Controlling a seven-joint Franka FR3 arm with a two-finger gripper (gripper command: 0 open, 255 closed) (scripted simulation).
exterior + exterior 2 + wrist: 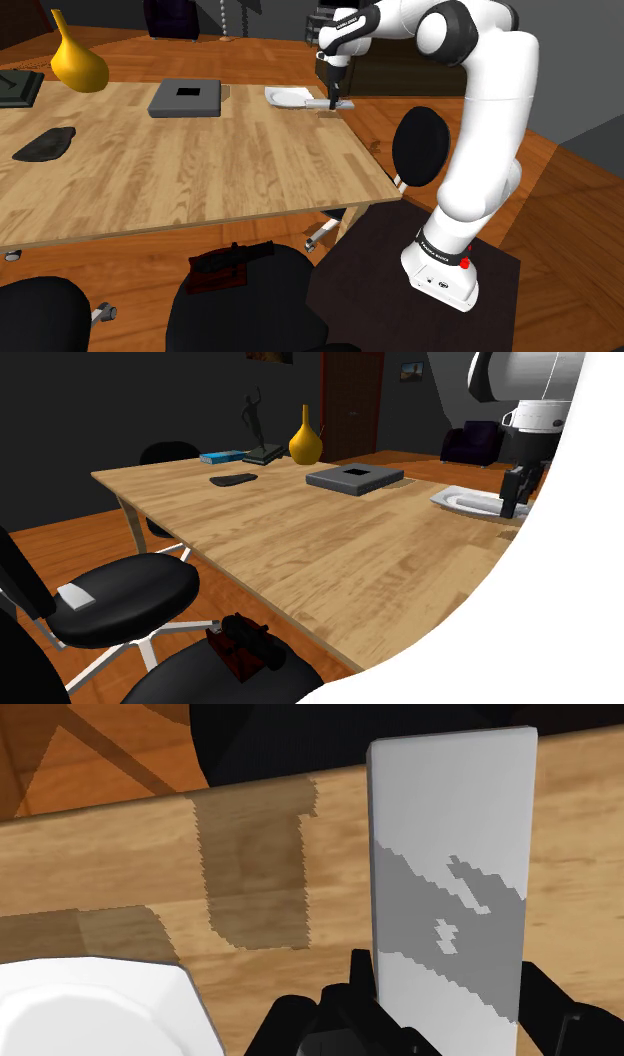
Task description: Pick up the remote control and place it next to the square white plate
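A pale grey and white remote control [450, 854] stands out between my black fingers [555, 1014], which clasp its near end. In the shoulder view my gripper [335, 95] hangs low over the far right corner of the wooden table [200, 170], with the remote [339, 104] just above or on the wood. The square white plate [288, 96] lies right beside it, toward that view's left. The plate's corner [90, 1004] shows near the gripper [440, 994]. In the second exterior view the gripper [515, 492] sits beside the plate [468, 502].
A dark grey flat box [186, 97], a yellow vase [78, 62] and a flat black object [45, 145] stand further along the table. Black office chairs [420, 145] stand by the table's edges. The table's edge runs just past the remote.
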